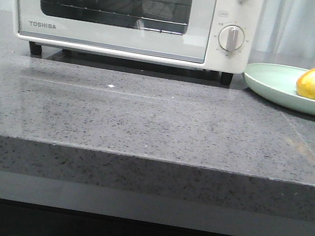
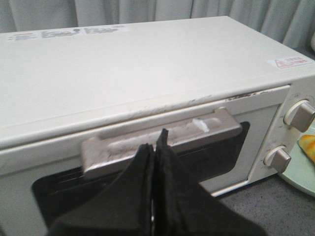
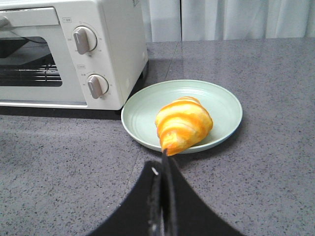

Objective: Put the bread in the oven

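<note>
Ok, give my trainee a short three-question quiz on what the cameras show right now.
1. True or false: the oven door is closed.
2. Where is the bread? A) on the oven rack B) on the green plate C) in an end effector
3. Fill in: the left end effector hangs in front of the door ____.

Key: 1 true; 2 B; 3 handle.

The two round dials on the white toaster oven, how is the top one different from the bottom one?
In the right wrist view, the upper round dial has its grip bar nearly upright, and so does the lower round dial. The upper one sits level with the white toaster oven window; the lower one sits near the oven's base. Both are the same shape, with silvery-beige knobs.
</note>
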Controlling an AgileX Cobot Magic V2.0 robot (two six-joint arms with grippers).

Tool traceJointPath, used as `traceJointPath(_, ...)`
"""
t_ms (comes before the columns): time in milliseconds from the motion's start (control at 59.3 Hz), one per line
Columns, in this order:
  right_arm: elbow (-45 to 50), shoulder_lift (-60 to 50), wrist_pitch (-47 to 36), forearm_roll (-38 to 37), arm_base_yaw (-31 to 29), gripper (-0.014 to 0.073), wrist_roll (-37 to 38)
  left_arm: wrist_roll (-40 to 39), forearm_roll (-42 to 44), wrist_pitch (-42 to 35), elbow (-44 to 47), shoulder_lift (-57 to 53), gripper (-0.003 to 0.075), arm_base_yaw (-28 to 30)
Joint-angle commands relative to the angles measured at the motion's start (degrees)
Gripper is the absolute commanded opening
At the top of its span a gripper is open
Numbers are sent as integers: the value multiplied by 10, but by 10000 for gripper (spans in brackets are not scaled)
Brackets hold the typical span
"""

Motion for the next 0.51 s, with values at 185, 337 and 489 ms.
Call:
traceJointPath(185, -20, 9, -48, 5, -3, -61, -1, -2, 2, -51, -103, 88, -21, -11)
traceJointPath(337, -20, 9, -48, 5, -3, -61, -1, -2, 2, -43, -107, 104, -20, -11)
traceJointPath(489, -20, 9, -48, 5, -3, -61, -1, -2, 2, 0, -107, 105, -20, -11)
